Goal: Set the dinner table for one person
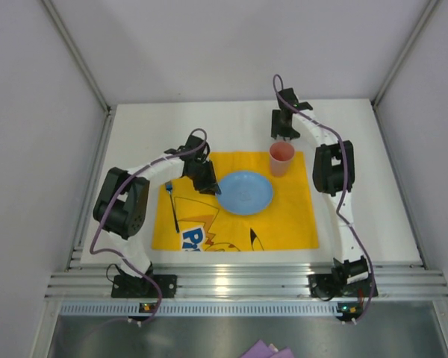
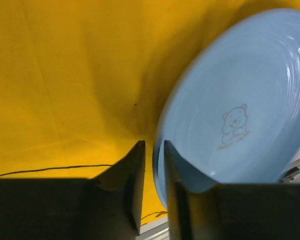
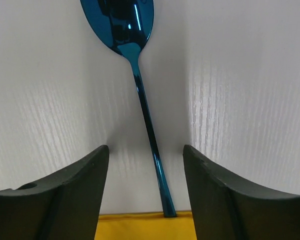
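A blue plate (image 1: 245, 192) lies on the yellow placemat (image 1: 291, 220) on the white dinner table (image 1: 231, 119). My left gripper (image 1: 206, 179) is at the plate's left rim. In the left wrist view the gripper (image 2: 154, 145) is shut on the rim of the plate (image 2: 240, 90). A pink cup (image 1: 281, 158) stands at the placemat's far right. My right gripper (image 1: 285, 131) is open over the bare table just beyond the cup. In the right wrist view the gripper (image 3: 146, 147) straddles the handle of a blue spoon (image 3: 140, 95) lying on the table.
A blue fork (image 1: 172, 205) lies on the placemat's left part. The spoon's handle end touches the placemat's edge (image 3: 140, 227). White walls and metal rails enclose the table on three sides.
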`<state>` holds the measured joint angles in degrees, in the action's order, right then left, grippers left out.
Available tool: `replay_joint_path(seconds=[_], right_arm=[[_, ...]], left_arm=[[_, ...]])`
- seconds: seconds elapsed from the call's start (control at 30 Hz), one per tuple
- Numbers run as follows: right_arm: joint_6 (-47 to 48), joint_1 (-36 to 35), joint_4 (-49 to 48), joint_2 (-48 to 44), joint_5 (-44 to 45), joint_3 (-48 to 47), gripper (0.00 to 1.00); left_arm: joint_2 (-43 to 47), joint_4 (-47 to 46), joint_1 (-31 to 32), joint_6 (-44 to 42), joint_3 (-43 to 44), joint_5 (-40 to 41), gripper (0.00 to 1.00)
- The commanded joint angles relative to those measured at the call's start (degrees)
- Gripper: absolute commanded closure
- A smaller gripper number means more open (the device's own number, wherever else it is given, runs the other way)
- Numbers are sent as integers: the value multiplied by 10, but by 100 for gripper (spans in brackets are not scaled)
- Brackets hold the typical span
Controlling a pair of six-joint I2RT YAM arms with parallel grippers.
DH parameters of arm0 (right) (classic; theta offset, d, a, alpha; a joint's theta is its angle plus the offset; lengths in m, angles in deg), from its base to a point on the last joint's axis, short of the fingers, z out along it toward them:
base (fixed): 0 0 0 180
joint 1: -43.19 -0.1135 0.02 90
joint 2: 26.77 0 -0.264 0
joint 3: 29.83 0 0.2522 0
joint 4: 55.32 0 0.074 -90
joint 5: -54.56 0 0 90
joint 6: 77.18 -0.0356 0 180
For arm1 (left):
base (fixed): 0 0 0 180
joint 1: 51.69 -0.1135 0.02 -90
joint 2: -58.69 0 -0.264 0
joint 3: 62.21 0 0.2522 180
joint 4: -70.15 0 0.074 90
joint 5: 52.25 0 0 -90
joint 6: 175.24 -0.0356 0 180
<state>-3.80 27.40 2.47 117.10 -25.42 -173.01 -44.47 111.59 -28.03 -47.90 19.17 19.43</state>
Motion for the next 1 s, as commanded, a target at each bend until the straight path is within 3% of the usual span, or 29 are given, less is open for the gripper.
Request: replay_joint_path(seconds=[0.0,0.1,0.2,0.3,0.43,0.7,0.97], right_arm=[[10,-7,5,8,-10,-4,41],[17,-10,9,11,-6,-6,58],[33,-17,19,18,5,-7,72],[47,-26,22,19,12,7,77],[49,-28,31,32,13,15,97],[55,-22,35,30,29,1,100],[59,47,18,-37,51,-9,100]], left_arm=[[-8,24,3,-5,13,48,69],[8,27,7,2,-11,80,40],[25,32,7,10,-27,94,37],[37,36,8,15,-38,104,37],[50,48,8,19,-49,116,40],[82,64,8,12,-51,129,40],[87,89,8,-4,-3,145,41]])
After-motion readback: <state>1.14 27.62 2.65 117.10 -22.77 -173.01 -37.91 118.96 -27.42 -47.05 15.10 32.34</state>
